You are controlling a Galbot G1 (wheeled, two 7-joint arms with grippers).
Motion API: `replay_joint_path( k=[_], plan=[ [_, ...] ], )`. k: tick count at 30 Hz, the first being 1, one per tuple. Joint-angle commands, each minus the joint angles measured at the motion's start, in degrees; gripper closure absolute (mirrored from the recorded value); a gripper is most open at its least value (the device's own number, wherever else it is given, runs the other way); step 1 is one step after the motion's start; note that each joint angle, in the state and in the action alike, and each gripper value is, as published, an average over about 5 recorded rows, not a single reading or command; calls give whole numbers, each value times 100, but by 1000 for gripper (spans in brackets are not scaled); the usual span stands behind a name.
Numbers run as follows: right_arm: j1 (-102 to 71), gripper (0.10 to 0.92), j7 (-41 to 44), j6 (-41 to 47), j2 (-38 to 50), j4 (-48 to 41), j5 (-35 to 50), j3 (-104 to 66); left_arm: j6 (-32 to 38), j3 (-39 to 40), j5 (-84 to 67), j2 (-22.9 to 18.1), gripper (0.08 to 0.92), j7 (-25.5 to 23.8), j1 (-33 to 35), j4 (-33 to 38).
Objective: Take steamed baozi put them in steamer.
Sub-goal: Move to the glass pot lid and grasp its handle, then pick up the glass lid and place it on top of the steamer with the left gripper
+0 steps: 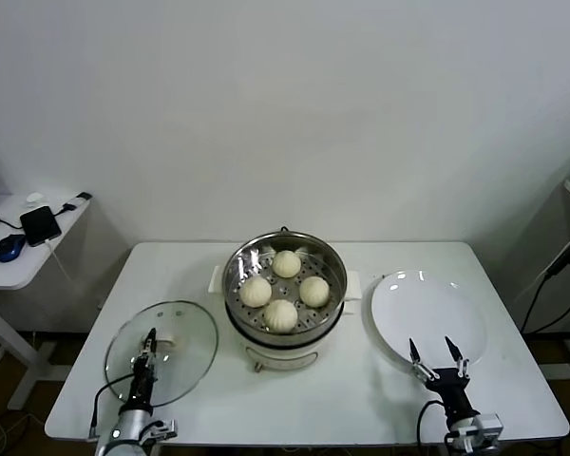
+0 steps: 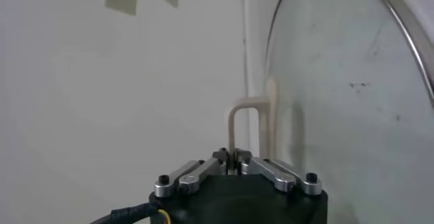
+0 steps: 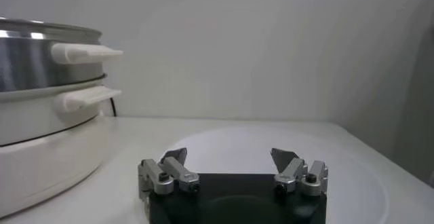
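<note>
Several cream-white baozi (image 1: 286, 263) lie on the perforated tray inside the shiny steamer (image 1: 230, 285) at the table's middle. To its left a round glass lid (image 1: 190, 366) lies flat on the table. My left gripper (image 1: 150, 344) is shut on the lid's cream loop handle (image 2: 247, 117), and its fingertips (image 2: 232, 155) pinch one leg of the loop. My right gripper (image 1: 437, 350) stands open and holds nothing, over the near edge of the white plate (image 1: 427, 304). In the right wrist view the steamer (image 3: 41, 62) stands beside that gripper (image 3: 230, 156).
The flat white plate (image 3: 285, 144) to the right of the steamer has nothing on it. A low side table (image 1: 19, 261) at far left carries a black device (image 1: 40, 225) and a blue mouse (image 1: 10, 247). The table's front edge runs just below both grippers.
</note>
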State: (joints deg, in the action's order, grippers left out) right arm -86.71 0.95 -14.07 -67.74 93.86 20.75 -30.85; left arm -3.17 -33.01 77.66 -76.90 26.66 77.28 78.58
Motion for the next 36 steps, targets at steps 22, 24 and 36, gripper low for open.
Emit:
replay_joint_path(
  k=[22,24,36],
  plan=[
    [-130,203,-160,-6,-24,135,-324,-194,-2520,310,-1899,1272,865,-3199,120,4548],
    [-143,203,-147,-72,-10,132,-338,-202,-2789,770,-1603,1214,865,-3311,-57,4662],
    [-130,203,-46,-436,-49,-32,-343,-206,-3708,3468,667,-54,865,-4092,-1170,4356]
  ],
)
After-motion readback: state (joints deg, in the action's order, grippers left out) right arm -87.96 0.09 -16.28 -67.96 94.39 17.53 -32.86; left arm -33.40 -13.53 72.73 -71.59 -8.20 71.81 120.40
